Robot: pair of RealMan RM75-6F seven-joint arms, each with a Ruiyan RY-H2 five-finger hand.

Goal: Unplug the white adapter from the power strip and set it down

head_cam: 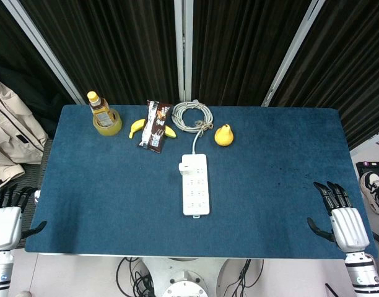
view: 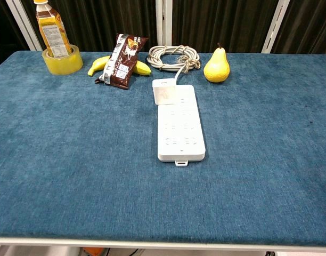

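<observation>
A white power strip [head_cam: 196,185] [view: 180,125] lies lengthwise at the middle of the blue table. The white adapter [head_cam: 188,167] [view: 164,91] is plugged into its far left corner, standing up from the strip. The strip's cable runs back to a coiled bundle [head_cam: 192,117] [view: 173,57]. My left hand [head_cam: 8,216] hangs off the table's left front corner, fingers spread, holding nothing. My right hand [head_cam: 339,218] hovers over the right front corner, also spread and holding nothing. Both hands are far from the strip and appear only in the head view.
Along the back stand a yellow bottle [head_cam: 100,109] [view: 52,31] inside a tape roll [head_cam: 107,124] [view: 62,60], a banana [head_cam: 137,127] [view: 101,64] under a dark snack packet [head_cam: 155,125] [view: 121,60], and a yellow pear [head_cam: 224,135] [view: 217,65].
</observation>
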